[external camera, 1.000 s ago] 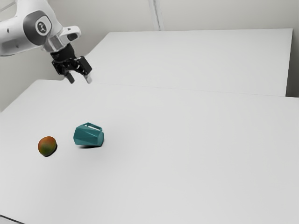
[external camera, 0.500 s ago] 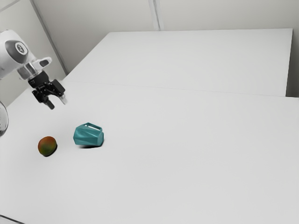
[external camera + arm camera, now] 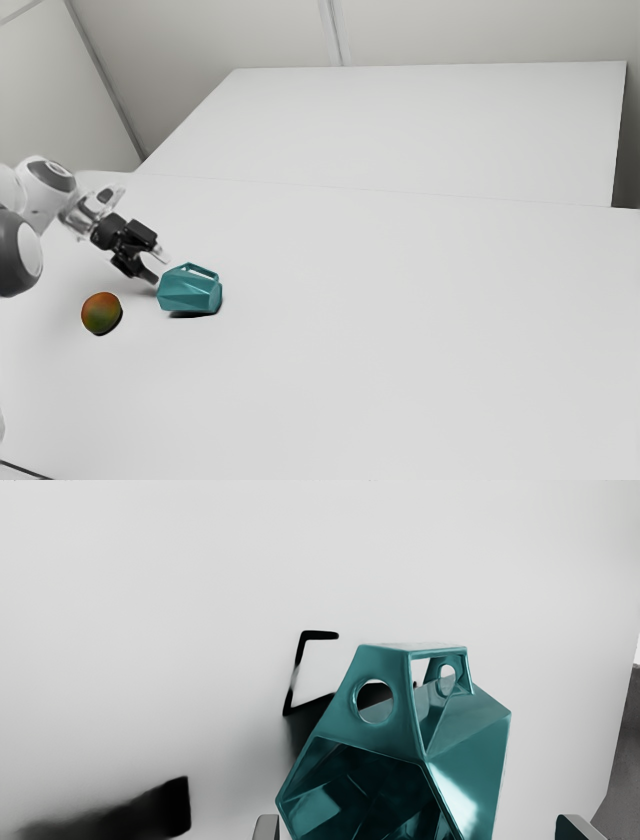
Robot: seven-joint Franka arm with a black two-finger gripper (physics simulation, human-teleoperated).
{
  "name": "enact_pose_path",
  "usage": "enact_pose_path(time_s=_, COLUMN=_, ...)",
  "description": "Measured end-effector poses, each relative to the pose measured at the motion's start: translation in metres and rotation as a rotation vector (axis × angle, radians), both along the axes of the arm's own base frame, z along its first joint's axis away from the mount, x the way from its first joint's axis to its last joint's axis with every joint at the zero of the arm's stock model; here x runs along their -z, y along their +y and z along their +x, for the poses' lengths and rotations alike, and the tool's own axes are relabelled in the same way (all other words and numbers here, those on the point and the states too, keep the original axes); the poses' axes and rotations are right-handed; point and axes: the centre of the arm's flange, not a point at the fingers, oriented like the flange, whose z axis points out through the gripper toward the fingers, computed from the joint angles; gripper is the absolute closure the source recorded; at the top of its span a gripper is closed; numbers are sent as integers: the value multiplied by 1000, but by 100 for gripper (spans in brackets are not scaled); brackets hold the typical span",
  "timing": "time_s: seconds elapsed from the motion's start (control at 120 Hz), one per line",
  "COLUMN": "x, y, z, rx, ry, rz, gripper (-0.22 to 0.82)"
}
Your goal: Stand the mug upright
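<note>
At the mug's (image 3: pixel 190 293) ten o'clock, exterior view: your hand (image 3: pixel 158 267), fingers apart
Mug: lying on its side

And we're looking for anything to read here, folks, and nothing comes through in either view! There's a pale mark (image 3: pixel 60 169) on the arm's dark grey joint cover (image 3: pixel 46 178), but it's too small to make out

The arm (image 3: pixel 42 200) reaches low; tool (image 3: pixel 159 267) slants downward; fingers (image 3: pixel 266 828) spread wide.
</note>
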Motion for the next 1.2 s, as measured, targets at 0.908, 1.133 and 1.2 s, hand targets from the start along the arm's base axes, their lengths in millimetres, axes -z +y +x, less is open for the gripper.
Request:
enact_pose_path(time_s=0.908, x=-1, y=-48, z=2, rx=127, ry=-149, rz=-110, gripper=57)
enact_pose_path(time_s=1.133, x=2, y=-51, z=0, rx=133, ry=-153, rz=-111, gripper=68)
enact_pose_path(time_s=1.2, x=-2, y=-51, z=1, rx=134, ry=-161, rz=-108, gripper=70)
